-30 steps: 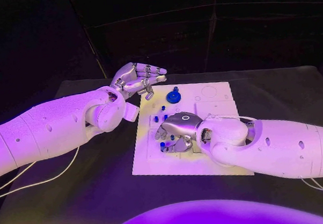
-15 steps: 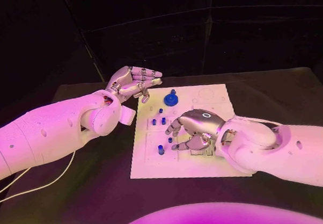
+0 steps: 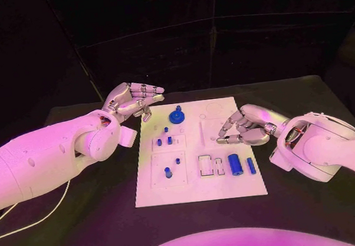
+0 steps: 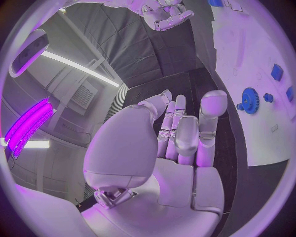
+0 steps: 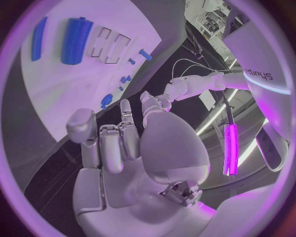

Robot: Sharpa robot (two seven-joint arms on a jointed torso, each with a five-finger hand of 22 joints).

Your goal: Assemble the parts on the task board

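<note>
The white task board (image 3: 197,186) lies mid-table. A blue gear (image 3: 176,116) stands at its far edge, with small blue pegs (image 3: 164,141) nearer. A thick blue cylinder (image 3: 235,164) and a slim blue bar (image 3: 251,165) lie side by side on the board's near right part. My left hand (image 3: 132,99) hovers above the far left corner, fingers loosely bent and holding nothing. My right hand (image 3: 242,129) hangs at the board's right edge, fingers half curled and empty. The left wrist view shows the empty left hand (image 4: 172,148) and the gear (image 4: 249,100). In the right wrist view the right hand (image 5: 135,153) is empty, off the cylinder (image 5: 76,40).
White slotted frames (image 3: 209,165) sit on the board just left of the cylinder. Black table (image 3: 86,227) surrounds the board, with a white cable (image 3: 34,218) trailing at the near left. My two forearms flank the board.
My right hand has drawn back from the board's middle to its right edge, uncovering the blue cylinder and bar. The left hand stays raised near the far left corner. The camera has shifted.
</note>
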